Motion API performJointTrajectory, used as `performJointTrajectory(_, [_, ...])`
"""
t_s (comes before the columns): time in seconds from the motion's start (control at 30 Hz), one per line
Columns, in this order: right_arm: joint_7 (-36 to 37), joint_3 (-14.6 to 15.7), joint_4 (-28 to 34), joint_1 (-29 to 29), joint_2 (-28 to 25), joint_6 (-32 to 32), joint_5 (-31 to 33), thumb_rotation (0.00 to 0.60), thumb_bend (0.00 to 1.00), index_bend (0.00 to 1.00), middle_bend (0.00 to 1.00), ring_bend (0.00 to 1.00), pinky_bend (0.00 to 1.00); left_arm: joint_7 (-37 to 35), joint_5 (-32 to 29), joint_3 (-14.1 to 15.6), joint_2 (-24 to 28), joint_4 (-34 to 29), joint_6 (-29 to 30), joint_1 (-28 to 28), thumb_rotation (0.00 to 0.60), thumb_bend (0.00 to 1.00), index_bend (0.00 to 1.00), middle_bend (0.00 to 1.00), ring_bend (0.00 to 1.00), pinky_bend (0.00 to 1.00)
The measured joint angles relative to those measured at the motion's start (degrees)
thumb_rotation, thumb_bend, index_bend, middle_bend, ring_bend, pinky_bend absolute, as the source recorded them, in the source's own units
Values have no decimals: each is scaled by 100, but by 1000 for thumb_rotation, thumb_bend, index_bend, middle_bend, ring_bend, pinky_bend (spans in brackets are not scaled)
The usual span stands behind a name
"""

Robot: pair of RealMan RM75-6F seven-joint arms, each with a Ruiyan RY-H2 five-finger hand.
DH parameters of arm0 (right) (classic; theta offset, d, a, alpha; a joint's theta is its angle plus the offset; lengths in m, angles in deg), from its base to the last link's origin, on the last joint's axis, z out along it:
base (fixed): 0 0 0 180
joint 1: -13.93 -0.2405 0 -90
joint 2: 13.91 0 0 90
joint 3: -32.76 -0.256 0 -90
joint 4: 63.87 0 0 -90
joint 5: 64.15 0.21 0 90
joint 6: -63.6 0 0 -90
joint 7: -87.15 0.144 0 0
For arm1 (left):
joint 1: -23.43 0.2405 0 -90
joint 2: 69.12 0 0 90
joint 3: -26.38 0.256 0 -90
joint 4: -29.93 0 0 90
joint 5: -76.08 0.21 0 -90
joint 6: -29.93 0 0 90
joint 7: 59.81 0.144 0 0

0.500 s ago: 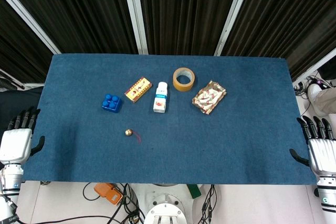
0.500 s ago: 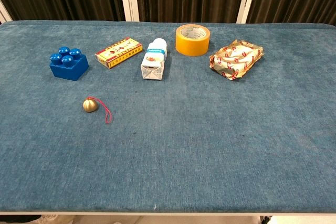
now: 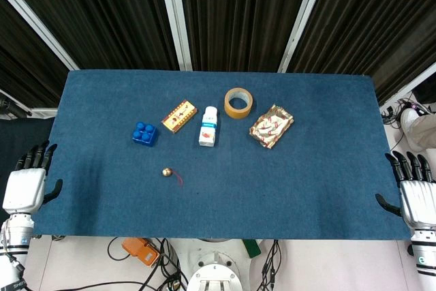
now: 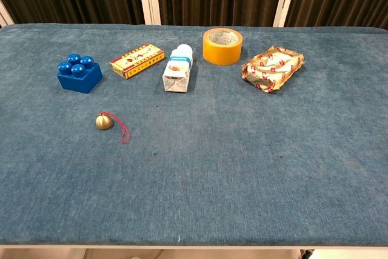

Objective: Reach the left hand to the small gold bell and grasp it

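Bell untouched on table; left hand, right hand fingers spread, empty.

table: blue cloth | backdrop: dark curtains, white posts | floor: cables

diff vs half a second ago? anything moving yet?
Only the left robot hand moved: in the head view it shifted slightly lower and toward the table edge, still open and holding nothing. The small gold bell, its red cord and the right robot hand are unchanged.
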Motion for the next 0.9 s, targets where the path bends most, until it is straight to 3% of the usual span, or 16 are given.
performJointTrajectory(0.43, [-29,1,22,-19,-9,63,35,600,304,163,157,77,0,427,359,414,-228,-771,-1026,-488,600,260,53,0,0,148])
performJointTrajectory(0.67, [-27,-15,34,-25,-16,79,74,600,305,163,157,77,0,992,251,274,-693,-1032,-1572,-1013,600,260,62,0,0,148])
performJointTrajectory(0.9, [-17,-11,33,-42,-25,125,85,600,305,163,157,78,0,1415,-384,-25,-1200,-867,-2107,-1569,600,259,104,0,0,134])
